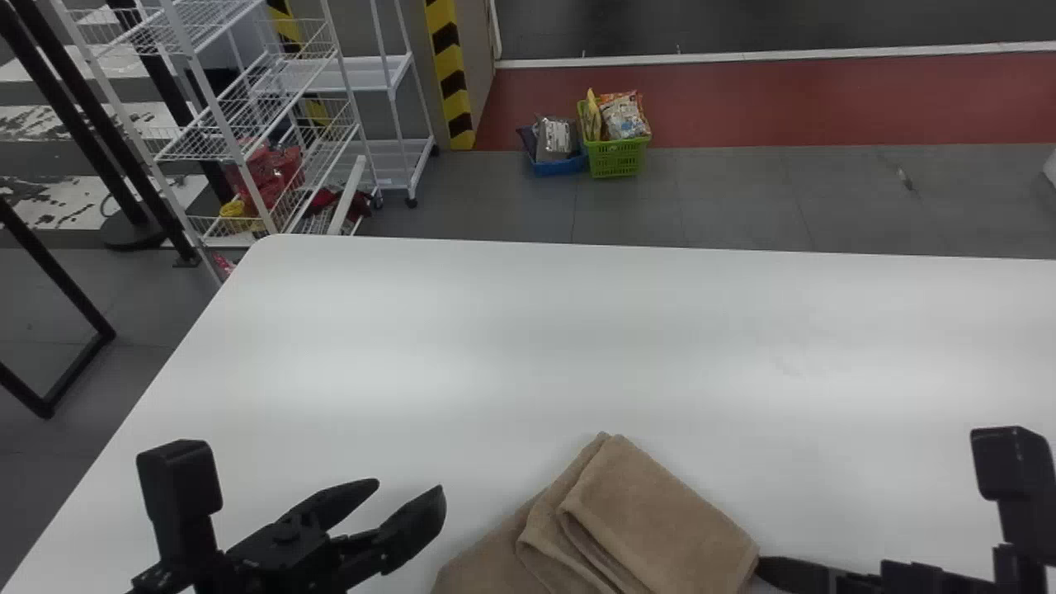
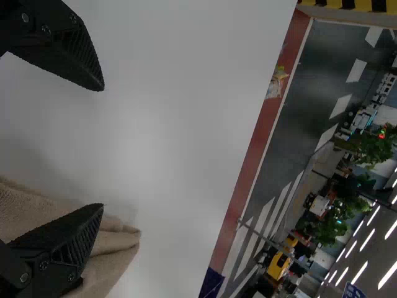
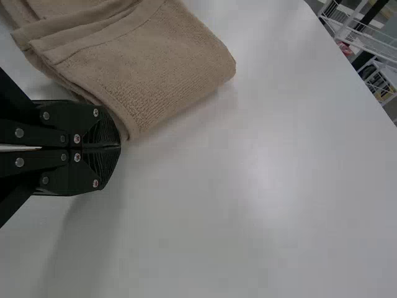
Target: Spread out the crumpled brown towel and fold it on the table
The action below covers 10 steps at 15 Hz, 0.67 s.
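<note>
Locate brown towel (image 1: 660,516) at bottom centre of the head view, unevenly layered on white tabletop (image 1: 412,346). Note left gripper (image 1: 410,487), lower left, spread wide; right gripper (image 3: 118,147), closed narrow at the towel's right-hand corner. Probable step: squaring the folds. Pinch all layers, lift low, align edges.

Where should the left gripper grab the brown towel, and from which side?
Probably the left edge of the brown towel, with the open left gripper coming in from the robot's left: there a lower layer juts past the folded stack and looks thin enough to pinch.
</note>
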Available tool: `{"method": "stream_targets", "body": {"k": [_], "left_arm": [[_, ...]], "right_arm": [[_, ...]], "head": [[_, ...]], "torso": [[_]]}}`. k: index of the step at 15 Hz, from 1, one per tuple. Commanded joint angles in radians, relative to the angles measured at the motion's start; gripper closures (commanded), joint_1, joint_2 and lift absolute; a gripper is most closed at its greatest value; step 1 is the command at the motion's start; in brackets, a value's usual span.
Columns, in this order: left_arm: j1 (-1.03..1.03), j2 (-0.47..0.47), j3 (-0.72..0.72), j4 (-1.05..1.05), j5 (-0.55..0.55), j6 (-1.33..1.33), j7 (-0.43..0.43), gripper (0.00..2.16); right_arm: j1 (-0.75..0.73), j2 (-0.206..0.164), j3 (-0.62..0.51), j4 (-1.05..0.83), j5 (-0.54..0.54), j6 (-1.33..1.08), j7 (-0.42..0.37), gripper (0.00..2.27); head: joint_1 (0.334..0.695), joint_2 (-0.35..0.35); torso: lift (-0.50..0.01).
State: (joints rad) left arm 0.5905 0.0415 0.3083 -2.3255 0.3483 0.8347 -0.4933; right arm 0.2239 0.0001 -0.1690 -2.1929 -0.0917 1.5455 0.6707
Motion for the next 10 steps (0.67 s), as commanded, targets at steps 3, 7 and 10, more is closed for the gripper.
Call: {"method": "stream_targets", "body": {"k": [3, 7, 10], "left_arm": [[-0.001, 0.001, 0.002, -0.009, -0.002, 0.011, -0.001, 0.17], [-0.017, 0.001, 0.000, -0.008, -0.003, 0.039, -0.005, 0.17], [-0.021, 0.001, 0.011, -0.008, -0.005, 0.060, -0.005, 0.17]], "right_arm": [[-0.084, 0.001, 0.022, 0.079, 0.000, 0.027, -0.002, 1.95], [-0.169, 0.001, 0.039, 0.108, 0.000, 0.027, -0.019, 1.95], [-0.159, 0.001, 0.040, 0.048, -0.069, 0.027, -0.025, 1.95]], "head": [[0.695, 0.139], [0.695, 0.147], [0.695, 0.147]], "torso": [[-0.127], [-0.127], [-0.127]]}}
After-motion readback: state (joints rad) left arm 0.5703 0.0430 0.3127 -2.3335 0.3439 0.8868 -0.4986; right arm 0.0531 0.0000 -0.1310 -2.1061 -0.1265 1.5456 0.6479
